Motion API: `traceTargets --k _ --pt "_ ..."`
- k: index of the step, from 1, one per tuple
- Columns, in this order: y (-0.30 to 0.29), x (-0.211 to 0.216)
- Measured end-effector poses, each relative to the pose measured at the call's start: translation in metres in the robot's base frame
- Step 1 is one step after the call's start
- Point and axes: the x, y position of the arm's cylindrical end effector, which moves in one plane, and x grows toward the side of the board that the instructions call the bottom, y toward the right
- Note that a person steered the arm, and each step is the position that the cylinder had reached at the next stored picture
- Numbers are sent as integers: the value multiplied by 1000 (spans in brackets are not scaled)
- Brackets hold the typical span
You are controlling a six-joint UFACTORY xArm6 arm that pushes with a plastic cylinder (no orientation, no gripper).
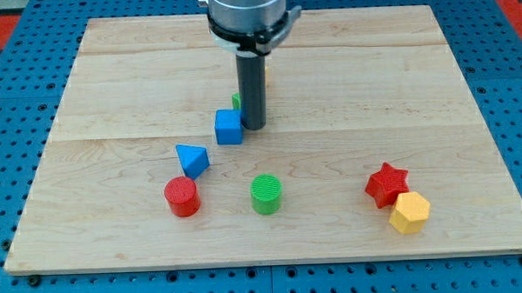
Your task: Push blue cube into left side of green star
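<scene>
Now my tip (254, 127) stands near the middle of the desk (468, 96), just beside the blue cube (229, 127) on its right. A green sliver (236, 101), probably the green star, peeks out behind the rod toward the far edge. With only a rod, no fingers exist to open or close.

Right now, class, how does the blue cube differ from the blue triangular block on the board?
The blue cube is box-shaped with square faces; the blue triangular block is a wedge with a pointed corner. The blue cube sits right beside my tip, on its left in the view; the blue triangular block lies apart from it, lower left, near the red cylinder. Both share the same blue.
</scene>
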Motion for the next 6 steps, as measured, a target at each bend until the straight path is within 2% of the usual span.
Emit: traceTargets --k 1,3,4,5,6 --pt "43 -1" --pt "48 -89" --pt "20 -92" --pt "-20 -74" --pt "36 -100"
